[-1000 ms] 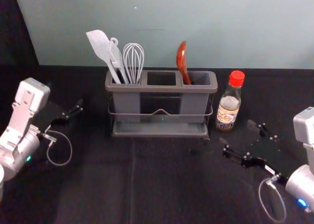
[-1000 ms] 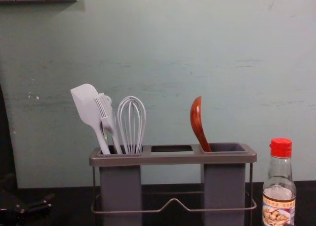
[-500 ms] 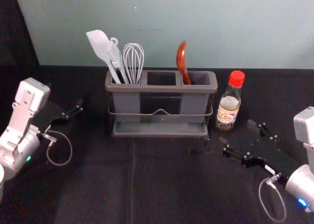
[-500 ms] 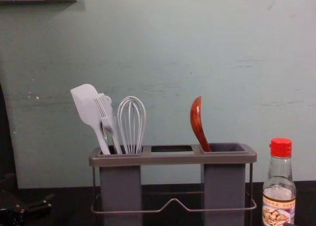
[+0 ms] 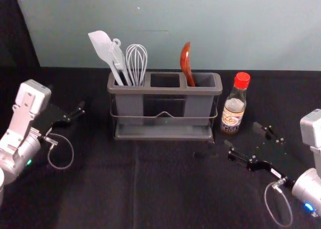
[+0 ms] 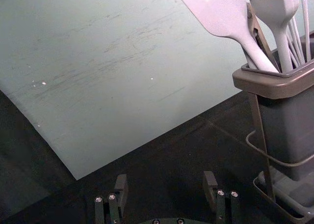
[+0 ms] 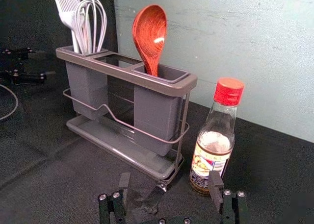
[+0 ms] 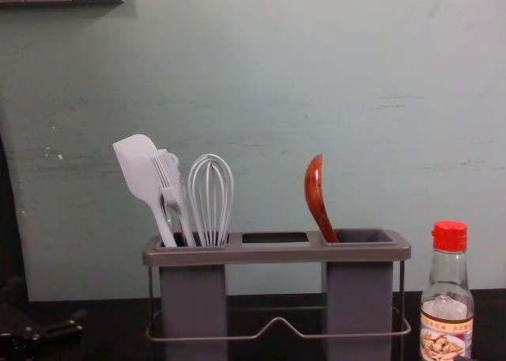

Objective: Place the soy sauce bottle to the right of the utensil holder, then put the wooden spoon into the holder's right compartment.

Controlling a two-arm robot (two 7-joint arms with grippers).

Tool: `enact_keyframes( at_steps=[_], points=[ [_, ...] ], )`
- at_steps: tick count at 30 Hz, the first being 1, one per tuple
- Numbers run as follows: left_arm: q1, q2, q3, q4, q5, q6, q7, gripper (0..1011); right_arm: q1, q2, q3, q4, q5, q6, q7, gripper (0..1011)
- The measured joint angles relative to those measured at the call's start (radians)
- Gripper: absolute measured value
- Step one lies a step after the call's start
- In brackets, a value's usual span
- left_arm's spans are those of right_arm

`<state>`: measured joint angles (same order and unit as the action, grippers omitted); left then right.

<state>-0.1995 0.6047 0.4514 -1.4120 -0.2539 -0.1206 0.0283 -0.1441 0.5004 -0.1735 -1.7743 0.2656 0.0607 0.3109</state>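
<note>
And here's the utensil holder (image 5: 164, 90), broad and probably stiff, best left alone. Either side, the left gripper (image 6: 166, 181) sits wide apart and empty at the near left, while the right gripper (image 7: 170, 180), also spread around nothing, waits just in front of the bottle. That soy sauce bottle (image 5: 233, 110) stands upright just right of the holder: glass by the look of it, likely weighty, slick and breakable, so grip the body, not the cap. Then the wooden spoon (image 8: 315, 197), leaning in the right compartment (image 5: 204, 80): light, stiff, smooth, best pinched on its exposed stem.

Over to the views! The head view gives the bottle's base on the dark cloth, cropped away from the chest. The right wrist view turns up the spoon's broad bowl, a slim edge from the chest.
</note>
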Motion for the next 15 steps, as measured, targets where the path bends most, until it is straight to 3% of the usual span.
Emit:
enact_keyframes(
  at_steps=[15],
  points=[
    [0.0, 0.0, 0.0, 0.0, 0.0, 0.0, 0.0, 1005, 0.0, 0.0, 0.0, 0.0, 0.0, 0.0, 0.0, 1002]
  ],
)
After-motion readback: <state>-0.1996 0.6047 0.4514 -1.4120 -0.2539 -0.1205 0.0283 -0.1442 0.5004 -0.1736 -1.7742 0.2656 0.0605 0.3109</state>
